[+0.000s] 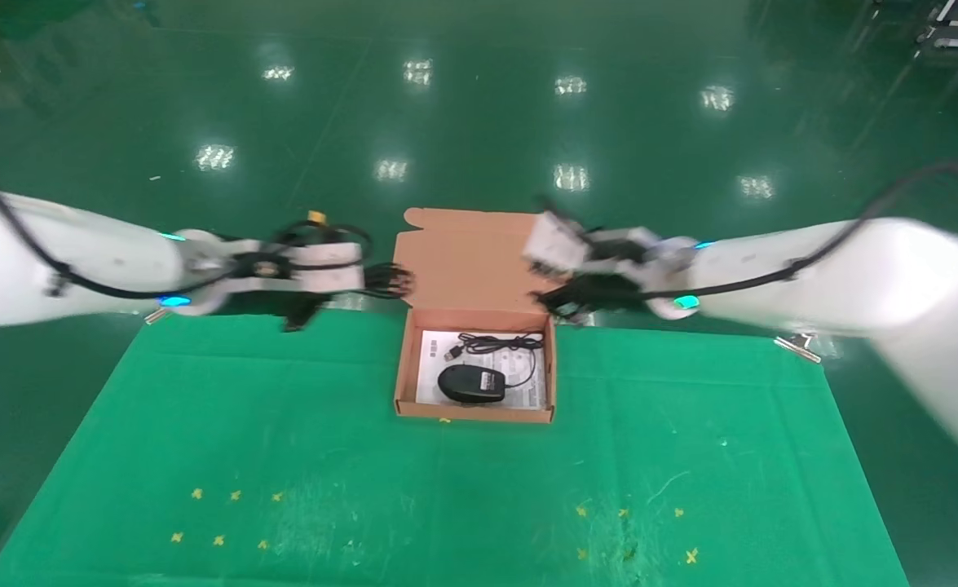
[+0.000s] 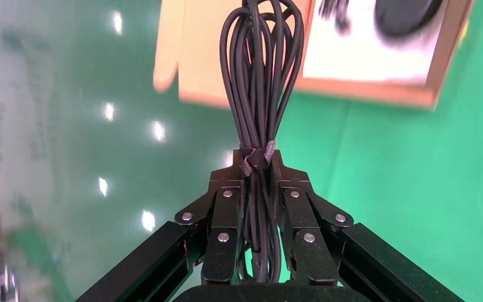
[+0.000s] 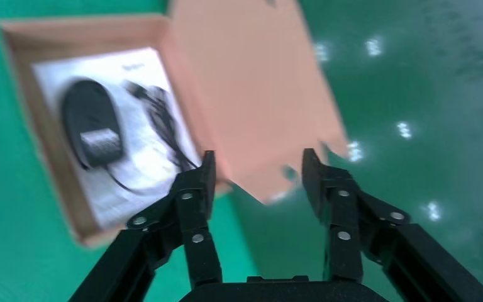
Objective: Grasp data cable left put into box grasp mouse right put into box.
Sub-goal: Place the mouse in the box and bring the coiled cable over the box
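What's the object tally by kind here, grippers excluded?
Data cable: 1, clamped in the left end effector, beside the box lid
Mouse: 1, lying in the box, label side up
Box: 1, lid open
White printed sheet: 1, under the mouse
Total: 4
Right end effector is open and empty.

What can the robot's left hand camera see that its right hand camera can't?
Only the left wrist view shows the data cable, a black bundle clamped in the left end effector and hanging short of the box.

Only the right wrist view shows the right end effector, open and empty above the lid's edge, and the grey label on the mouse lying upside down on the white sheet.

Both show the orange-brown box with its lid open, the mouse inside it, the green cloth and the shiny green floor.
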Available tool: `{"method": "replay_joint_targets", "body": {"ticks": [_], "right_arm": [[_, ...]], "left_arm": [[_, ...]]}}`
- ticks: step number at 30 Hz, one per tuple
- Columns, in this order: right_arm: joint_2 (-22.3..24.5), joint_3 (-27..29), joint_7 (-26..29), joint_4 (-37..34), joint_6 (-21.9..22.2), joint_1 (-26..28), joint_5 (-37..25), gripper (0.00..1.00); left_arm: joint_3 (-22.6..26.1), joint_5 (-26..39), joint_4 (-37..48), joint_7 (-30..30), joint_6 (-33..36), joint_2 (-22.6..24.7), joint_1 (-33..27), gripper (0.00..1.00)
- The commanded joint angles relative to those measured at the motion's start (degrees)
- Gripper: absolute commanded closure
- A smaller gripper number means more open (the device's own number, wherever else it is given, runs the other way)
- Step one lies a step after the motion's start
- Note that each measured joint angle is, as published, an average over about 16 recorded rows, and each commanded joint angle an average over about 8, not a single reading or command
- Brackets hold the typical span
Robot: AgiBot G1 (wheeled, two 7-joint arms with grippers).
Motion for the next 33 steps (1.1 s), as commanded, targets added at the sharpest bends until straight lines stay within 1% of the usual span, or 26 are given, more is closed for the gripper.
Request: {"method": "replay_joint_targets", "body": {"ticks": [1,7,11,16,24,25,29,32,33], "right_arm": [[2.2,0.2,0.1,1.4,0.2,0.4,-0.2,0.0],[9.5,0.0,2.1,7.9,-0.4,0.8,-1.6,0.0],[13.9,-0.2,4.3,12.8,-0.8,1.0,-2.7,0.0],[17.5,-0.6,7.4,17.9,-0.8,1.0,-4.4,0.0],[18.9,-1.4,12.1,21.6,-0.2,0.9,-7.7,0.0],[18.9,-1.5,12.5,21.8,-0.1,0.9,-8.1,0.0],[19.2,-1.7,13.7,22.7,0.0,1.0,-9.0,0.0],[19.4,-1.8,14.1,23.1,0.0,1.0,-9.3,0.0],[19.4,-1.8,14.1,23.1,0.0,1.0,-9.3,0.0]], "left_arm": [[-0.1,-1.7,1.5,2.6,-2.6,1.4,1.0,1.0],[-0.1,-6.4,13.0,13.8,-11.2,8.6,2.8,1.0],[-0.2,-10.3,19.7,21.2,-15.6,12.0,3.4,1.0],[0.5,-16.4,23.7,28.6,-18.9,13.2,4.1,1.0],[3.0,-26.8,25.7,36.3,-19.2,13.5,4.2,1.0],[3.3,-27.9,25.9,37.0,-19.0,13.5,4.1,0.89],[4.5,-31.2,26.6,39.0,-18.4,13.6,3.9,0.39],[5.0,-32.4,27.1,39.5,-18.2,13.7,3.8,0.02],[5.1,-32.6,27.2,39.6,-18.2,13.7,3.8,0.0]]}}
